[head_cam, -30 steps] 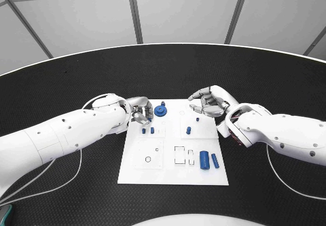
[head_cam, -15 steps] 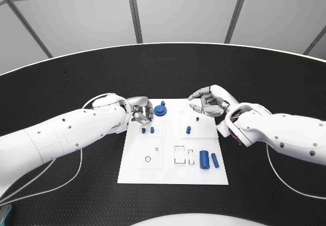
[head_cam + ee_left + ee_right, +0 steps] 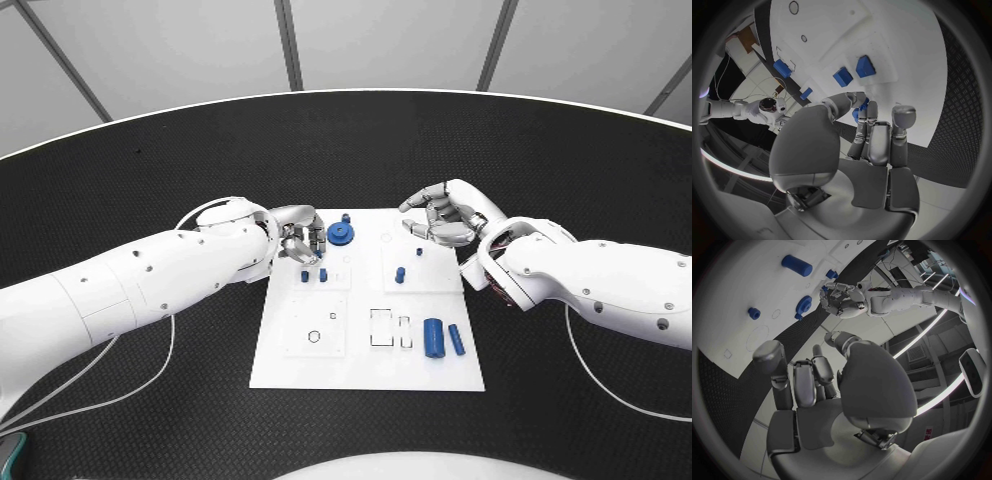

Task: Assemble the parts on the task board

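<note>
Upper left of the white task board (image 3: 289,368), your left hand (image 3: 296,238) pinches a small blue part (image 3: 857,113); your right hand (image 3: 441,216) hangs curled, holding nothing.

Open task board (image 3: 289,365) near edge; blue parts (image 3: 443,338) on it.

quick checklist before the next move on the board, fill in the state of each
1. Task board flat on the table, within both hands' reach: ok.
2. Left hand pinches a small blue part at the board's far left corner: ok.
3. Right hand holds nothing, fingers curled: ok.
4. Blue gear seated on its post: cannot tell.
5. Two blue bars lying loose, not yet placed: not ok.
</note>
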Controlling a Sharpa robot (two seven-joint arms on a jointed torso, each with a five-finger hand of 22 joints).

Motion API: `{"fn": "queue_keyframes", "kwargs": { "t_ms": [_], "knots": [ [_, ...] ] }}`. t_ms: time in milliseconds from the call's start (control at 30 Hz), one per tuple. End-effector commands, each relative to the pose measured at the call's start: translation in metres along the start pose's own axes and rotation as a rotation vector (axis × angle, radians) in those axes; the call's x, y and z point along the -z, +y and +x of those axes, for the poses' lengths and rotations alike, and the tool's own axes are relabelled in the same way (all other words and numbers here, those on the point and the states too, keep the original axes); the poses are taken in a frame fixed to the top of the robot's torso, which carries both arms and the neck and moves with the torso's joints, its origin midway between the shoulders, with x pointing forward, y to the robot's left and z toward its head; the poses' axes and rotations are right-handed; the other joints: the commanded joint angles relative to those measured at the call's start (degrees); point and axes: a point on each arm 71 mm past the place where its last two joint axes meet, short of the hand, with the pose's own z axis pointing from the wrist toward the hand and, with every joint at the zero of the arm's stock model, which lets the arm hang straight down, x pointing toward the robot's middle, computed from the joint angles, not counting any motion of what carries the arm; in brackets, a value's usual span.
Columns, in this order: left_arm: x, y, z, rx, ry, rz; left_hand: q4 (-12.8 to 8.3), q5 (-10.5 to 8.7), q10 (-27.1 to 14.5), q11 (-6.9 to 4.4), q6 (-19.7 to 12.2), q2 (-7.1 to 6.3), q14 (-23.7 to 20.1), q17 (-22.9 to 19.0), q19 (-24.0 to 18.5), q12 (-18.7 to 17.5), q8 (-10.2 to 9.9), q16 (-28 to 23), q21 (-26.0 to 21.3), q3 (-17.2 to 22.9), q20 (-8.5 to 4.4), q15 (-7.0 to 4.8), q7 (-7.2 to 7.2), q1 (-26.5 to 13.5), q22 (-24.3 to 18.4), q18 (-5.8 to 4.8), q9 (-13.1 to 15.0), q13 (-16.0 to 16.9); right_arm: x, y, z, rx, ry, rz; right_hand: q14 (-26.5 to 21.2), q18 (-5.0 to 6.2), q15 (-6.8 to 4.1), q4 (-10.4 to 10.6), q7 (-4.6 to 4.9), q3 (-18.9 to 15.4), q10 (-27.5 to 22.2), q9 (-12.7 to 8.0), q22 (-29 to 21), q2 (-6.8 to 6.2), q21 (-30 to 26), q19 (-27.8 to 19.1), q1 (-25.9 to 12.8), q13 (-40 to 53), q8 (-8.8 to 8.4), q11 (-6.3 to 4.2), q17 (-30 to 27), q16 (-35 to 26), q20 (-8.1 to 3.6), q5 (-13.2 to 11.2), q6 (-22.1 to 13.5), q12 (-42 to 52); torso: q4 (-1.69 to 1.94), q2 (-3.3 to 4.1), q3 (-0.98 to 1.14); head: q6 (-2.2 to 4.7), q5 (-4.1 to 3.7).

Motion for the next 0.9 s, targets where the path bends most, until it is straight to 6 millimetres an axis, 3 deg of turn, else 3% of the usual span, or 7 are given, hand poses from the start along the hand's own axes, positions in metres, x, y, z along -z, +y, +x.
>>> {"fn": "queue_keyframes", "kwargs": {
  "t_ms": [33,833,900],
  "knots": [
    [-0.0001,0.0006,0.0003,-0.001,0.004,-0.003,-0.42,-0.22,0.49,-0.04,0.32,0.14,-0.23,-0.19,0.33,-0.39,-0.3,-0.36,0.39,0.06,-0.07,-0.13,0.1,0.65,0.03,-0.29,0.04,-0.08,0.0,-0.0001,-0.0001,0.0,0.0,0.0,2.44,0.9,-0.34,-0.27,0.1,-0.13,-0.18,-0.07,0.09,-0.05,0.26,-0.17,-0.67,0.03,0.17,-0.03,0.04,-0.26,0.15,0.24,-0.08,0.12,-0.03,-0.02,0.01,-0.07,0.02],
    [-0.0011,0.0018,0.0014,-0.002,0.012,-0.004,-0.45,-0.24,0.51,-0.02,0.37,0.1,-0.11,0.17,0.15,-0.58,-0.58,-0.32,0.27,-0.03,-0.09,-0.14,0.12,0.65,-0.28,-0.24,0.03,-0.11,-0.0001,-0.0001,0.0001,0.0,0.001,0.0,2.43,0.9,-0.33,-0.56,0.11,0.07,-0.26,-0.1,0.13,0.0,0.22,-0.17,-0.85,-0.07,0.19,-0.02,-0.02,-0.33,0.15,0.25,-0.11,0.03,-0.04,0.0,0.0,-0.11,0.04],
    [-0.0012,0.0018,0.0016,-0.002,0.014,-0.005,-0.51,-0.23,0.36,0.05,0.14,-0.05,0.34,1.72,0.01,-0.87,-1.0,-0.06,0.19,-0.09,-0.08,-0.08,0.19,0.62,-0.47,-0.21,-0.04,-0.19,0.0,-0.0002,0.0,0.0,0.001,0.0,2.43,0.9,-0.33,-0.56,0.11,0.07,-0.26,-0.1,0.13,0.0,0.22,-0.17,-0.85,-0.07,0.19,-0.02,-0.02,-0.33,0.15,0.25,-0.11,0.03,-0.05,-0.01,0.0,-0.08,0.04]
  ]
}}
